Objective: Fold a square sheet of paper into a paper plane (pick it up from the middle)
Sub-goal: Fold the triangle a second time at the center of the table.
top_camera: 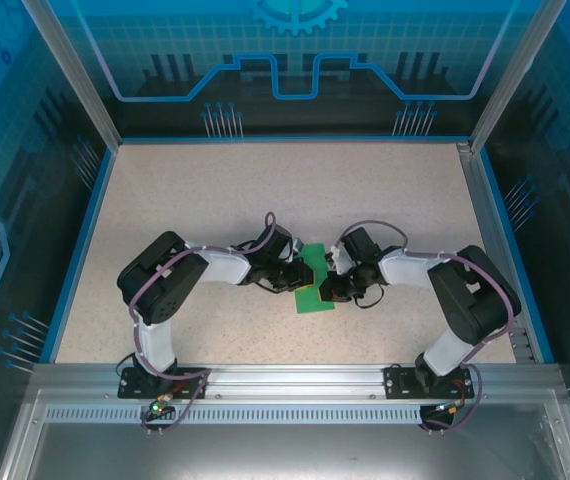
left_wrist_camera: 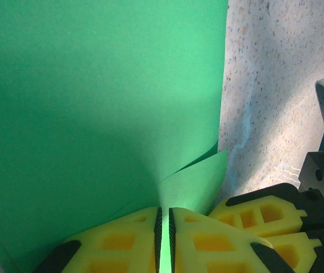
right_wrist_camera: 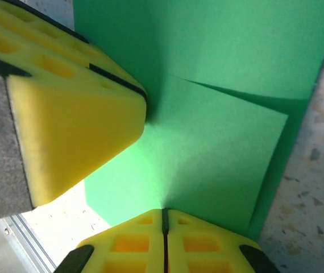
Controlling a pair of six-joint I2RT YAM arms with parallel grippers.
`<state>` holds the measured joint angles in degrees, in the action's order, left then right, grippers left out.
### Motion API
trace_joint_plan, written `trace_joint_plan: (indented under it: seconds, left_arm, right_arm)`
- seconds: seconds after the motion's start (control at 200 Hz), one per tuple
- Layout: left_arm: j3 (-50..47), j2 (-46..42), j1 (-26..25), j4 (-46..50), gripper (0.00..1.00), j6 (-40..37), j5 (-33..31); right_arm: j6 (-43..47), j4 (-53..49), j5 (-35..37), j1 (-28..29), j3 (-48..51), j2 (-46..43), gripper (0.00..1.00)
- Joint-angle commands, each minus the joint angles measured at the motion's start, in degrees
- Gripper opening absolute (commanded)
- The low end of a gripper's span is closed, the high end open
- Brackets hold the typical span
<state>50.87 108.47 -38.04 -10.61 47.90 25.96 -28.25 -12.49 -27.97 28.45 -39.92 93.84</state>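
**Desk:** What's in the shot?

**Photographer:** Two arms meeting mid-table over one green paper. The left gripper is closing on its edge, with a sliver of green showing between the yellow pads.

**Desk:** And the other one?

**Photographer:** The right gripper is pressed closed. The paper runs straight into its tips (a pinch, as far as that wrist view lets me judge).

**Desk:** Where does the paper lie?

**Photographer:** Low at the speckled table, though I can't tell whether it rests there or is lifted. Its long axis runs away from the arm bases, slightly tilted. The left gripper takes it from the left long side and the right gripper from the right, with their tips close together across it.

**Desk:** Is it folded?

**Photographer:** Partly, I'd say. A flap lies over the larger layer.

**Desk:** Which arm is nearer?

**Photographer:** Neither, since both are on it. By my judgement, the next crease follows that long axis, so the arms would work across it from opposite sides.
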Motion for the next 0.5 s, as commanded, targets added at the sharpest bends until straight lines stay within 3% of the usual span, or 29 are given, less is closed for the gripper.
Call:
trace_joint_plan:
  seconds: [0.0,0.495]
  left_arm:
    - [-0.77,3.24,-0.46,6.48,0.16,-1.49,-3.03]
    - [-0.76,3.86,-0.52,7.27,0.14,-1.56,-3.80]
  right_arm:
    - [0.15,-4.06,1.54,-1.51,3.49,-0.48,0.07]
    - [-1.60,-8.14,3.05,-3.14,7.18,-4.63,0.10]
